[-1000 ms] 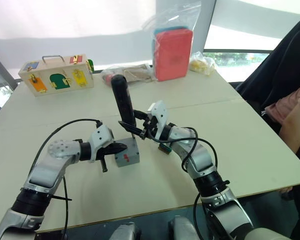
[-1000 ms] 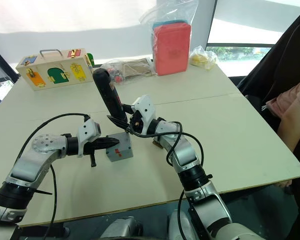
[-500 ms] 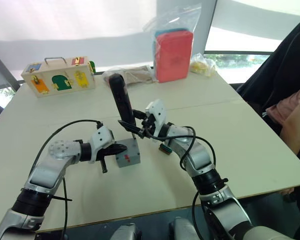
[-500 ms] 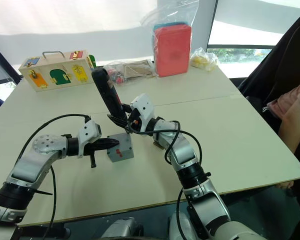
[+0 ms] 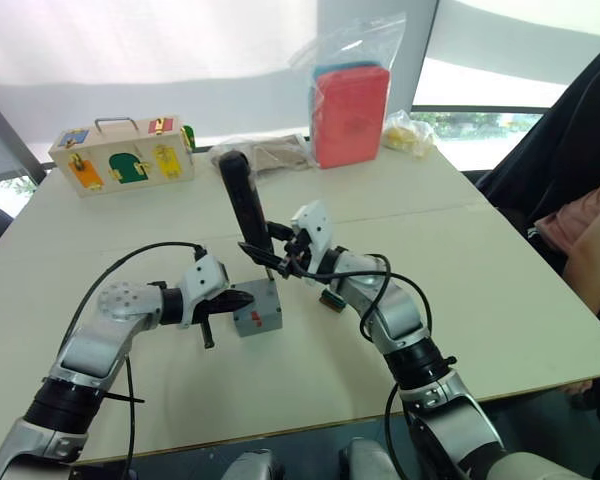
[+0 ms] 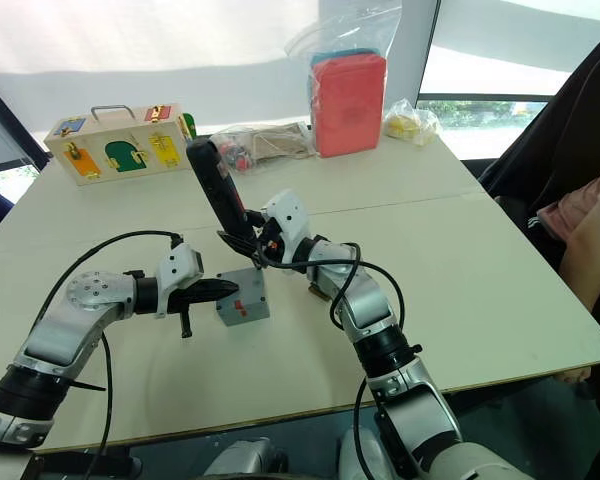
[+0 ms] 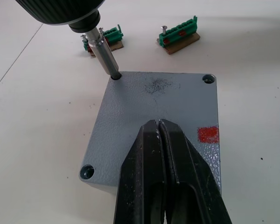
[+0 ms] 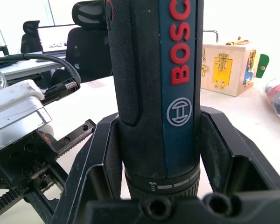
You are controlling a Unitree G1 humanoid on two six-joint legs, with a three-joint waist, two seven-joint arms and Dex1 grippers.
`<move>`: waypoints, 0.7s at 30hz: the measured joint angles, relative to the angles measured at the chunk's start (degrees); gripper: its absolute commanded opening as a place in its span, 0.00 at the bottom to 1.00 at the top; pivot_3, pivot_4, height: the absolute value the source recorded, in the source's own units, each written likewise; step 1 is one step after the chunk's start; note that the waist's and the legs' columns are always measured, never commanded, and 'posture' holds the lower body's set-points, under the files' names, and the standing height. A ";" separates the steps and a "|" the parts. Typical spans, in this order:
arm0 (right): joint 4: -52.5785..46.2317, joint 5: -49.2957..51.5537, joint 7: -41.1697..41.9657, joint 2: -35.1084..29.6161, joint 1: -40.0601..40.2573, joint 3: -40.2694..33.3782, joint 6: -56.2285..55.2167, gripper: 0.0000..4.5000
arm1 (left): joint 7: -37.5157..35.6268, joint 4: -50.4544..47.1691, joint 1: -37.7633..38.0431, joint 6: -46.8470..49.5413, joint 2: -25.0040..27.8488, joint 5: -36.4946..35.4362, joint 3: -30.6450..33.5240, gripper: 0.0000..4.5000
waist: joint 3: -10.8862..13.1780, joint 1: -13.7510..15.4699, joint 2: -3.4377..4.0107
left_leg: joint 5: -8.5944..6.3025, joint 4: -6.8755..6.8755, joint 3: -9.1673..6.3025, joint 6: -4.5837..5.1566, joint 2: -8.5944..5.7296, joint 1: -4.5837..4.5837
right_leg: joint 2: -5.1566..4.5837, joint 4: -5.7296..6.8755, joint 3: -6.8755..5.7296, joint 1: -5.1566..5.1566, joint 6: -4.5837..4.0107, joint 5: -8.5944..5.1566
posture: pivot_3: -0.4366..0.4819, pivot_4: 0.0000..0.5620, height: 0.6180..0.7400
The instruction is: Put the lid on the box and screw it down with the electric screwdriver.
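Already the flat grey plastic lid (image 7: 155, 119) sits on the small grey junction box (image 5: 257, 318) mid-table. Right gripper (image 5: 280, 255) clamps the slim black electric screwdriver (image 5: 244, 205), bit in a corner hole. Left gripper (image 7: 164, 140), fingers closed, presses the lid. Screwing looks underway; next, over to the green connector blocks.

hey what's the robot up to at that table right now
The right gripper holds the electric screwdriver upright, its bit set in a corner screw hole of the lid, which already sits on the box. The left gripper, fingers shut, presses on the lid to steady it. Two green connector blocks lie beyond.
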 measured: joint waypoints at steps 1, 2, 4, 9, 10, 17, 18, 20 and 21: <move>0.00 0.00 -0.05 -0.02 0.01 0.00 0.00 0.42 | -0.03 0.01 0.00 -0.03 0.00 0.03 -0.01 0.00 | -0.01 0.03 0.00 | 0.00 0.00 0.00 0.00 0.00 0.01 | 0.00 0.00 0.00 0.01 0.02 -0.01 | 0.48 0.27 1.00; 0.00 0.00 -0.07 -0.07 0.02 0.00 0.00 0.42 | -0.08 0.02 -0.01 -0.06 0.00 0.06 -0.02 0.00 | -0.01 0.06 0.00 | 0.00 0.00 0.00 0.00 0.00 0.01 | 0.00 0.00 0.00 0.01 0.03 -0.03 | 0.48 0.27 1.00; 0.00 0.00 -0.25 -0.17 0.05 0.00 0.00 0.42 | -0.23 0.17 -0.10 -0.10 0.00 0.10 -0.07 0.00 | -0.03 0.19 0.01 | 0.00 0.00 0.00 0.00 0.00 0.01 | 0.00 0.00 0.00 0.01 0.09 -0.06 | 0.48 0.27 1.00; -0.02 0.03 -1.04 -0.26 0.95 -0.61 -0.01 0.42 | -0.78 0.82 -0.29 -0.69 0.00 0.56 -0.60 0.00 | -0.30 0.98 0.10 | -0.01 -0.04 -0.02 -0.01 0.00 0.07 | -0.03 -0.01 0.01 0.08 0.26 -0.28 | 0.48 0.27 1.00; -0.02 0.03 -1.16 -0.26 1.02 -0.78 -0.01 0.42 | -0.83 0.87 -0.28 -0.83 0.00 0.69 -0.62 0.00 | -0.31 1.09 0.07 | -0.01 -0.04 -0.04 -0.02 0.00 0.07 | -0.04 -0.01 0.01 0.11 0.38 -0.40 | 0.48 0.27 1.00; -0.80 0.41 -1.18 -0.50 1.52 -1.52 -0.02 0.42 | -1.22 0.99 -0.33 -1.15 0.02 0.72 -0.52 0.00 | -0.24 1.21 0.01 | -0.02 -0.07 -0.10 -0.03 -0.01 0.06 | -0.05 -0.03 0.00 0.12 0.24 -0.52 | 0.48 0.27 1.00; -1.56 0.56 -0.96 -1.07 1.77 -1.52 -0.02 0.42 | -1.23 0.93 -0.42 -1.16 0.02 0.71 -0.52 0.00 | -0.14 1.23 -0.02 | -0.02 -0.07 -0.10 -0.03 -0.01 0.05 | -0.06 -0.03 0.00 0.12 0.24 -0.52 | 0.48 0.27 1.00; -2.93 0.74 -0.60 -1.96 2.29 -1.63 -0.02 0.42 | -1.21 0.67 -0.44 -1.17 0.02 0.70 -0.41 0.00 | 0.10 1.25 -0.09 | -0.02 -0.07 -0.11 -0.03 -0.01 0.03 | -0.06 -0.03 0.00 0.10 0.24 -0.54 | 0.48 0.27 1.00; -3.65 0.96 -0.57 -2.06 2.72 -1.93 0.02 0.42 | -1.19 0.52 -0.46 -1.16 0.02 0.69 -0.33 0.00 | 0.19 1.26 -0.15 | -0.02 -0.07 -0.11 -0.04 -0.01 0.02 | -0.06 -0.03 0.00 0.10 0.26 -0.55 | 0.48 0.27 1.00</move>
